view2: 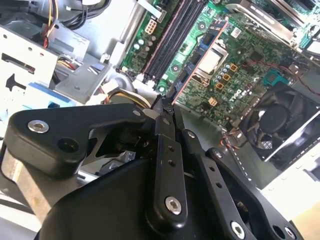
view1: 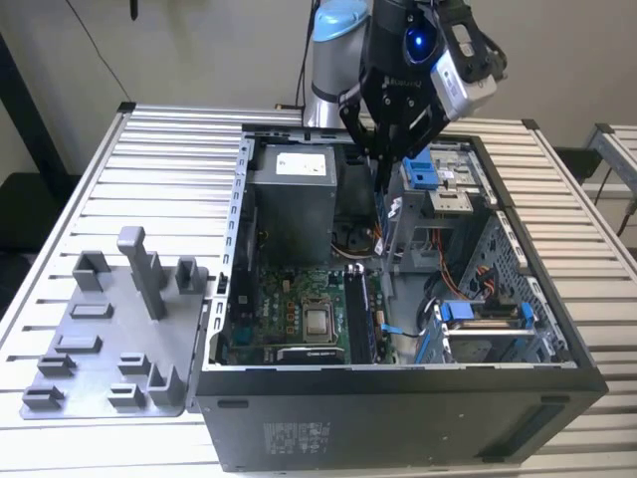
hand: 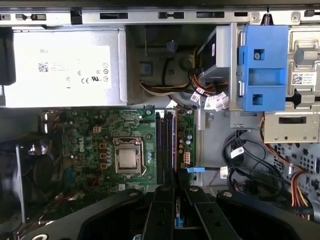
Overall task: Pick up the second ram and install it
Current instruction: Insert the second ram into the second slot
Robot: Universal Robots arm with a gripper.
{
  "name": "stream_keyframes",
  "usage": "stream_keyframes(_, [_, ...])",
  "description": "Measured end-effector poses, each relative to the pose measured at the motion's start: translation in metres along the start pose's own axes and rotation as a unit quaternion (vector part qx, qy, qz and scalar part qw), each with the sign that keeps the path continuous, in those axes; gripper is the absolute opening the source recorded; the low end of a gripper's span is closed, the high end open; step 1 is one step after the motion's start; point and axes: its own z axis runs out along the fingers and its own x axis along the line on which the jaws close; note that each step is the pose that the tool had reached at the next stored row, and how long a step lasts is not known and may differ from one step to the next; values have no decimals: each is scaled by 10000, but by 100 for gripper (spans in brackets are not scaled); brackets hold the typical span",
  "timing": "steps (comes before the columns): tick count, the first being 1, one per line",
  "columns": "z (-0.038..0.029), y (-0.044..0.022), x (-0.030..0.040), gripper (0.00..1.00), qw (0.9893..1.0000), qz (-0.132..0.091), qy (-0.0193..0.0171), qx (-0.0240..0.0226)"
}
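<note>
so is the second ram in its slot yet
Out: the gripper holds the second ram over the case, clear of the motherboard slots.

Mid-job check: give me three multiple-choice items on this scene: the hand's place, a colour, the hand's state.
1. The hand hangs over: A) the grey fixture tray B) the open computer case C) the floor.
2. The plastic drive bracket is: A) red B) yellow C) blue.
3. The hand is: A) shut on the second ram B) open and empty C) shut on a cable.
Key: 1 B, it hangs above the case in the exterior view; 2 C, plainly blue in the first wrist view; 3 A, it pinches the thin dark stick.
</note>
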Motion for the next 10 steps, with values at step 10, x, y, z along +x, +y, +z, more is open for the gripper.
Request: stream_keyframes(10, [62,-3,-1,14,10000,16,0,0])
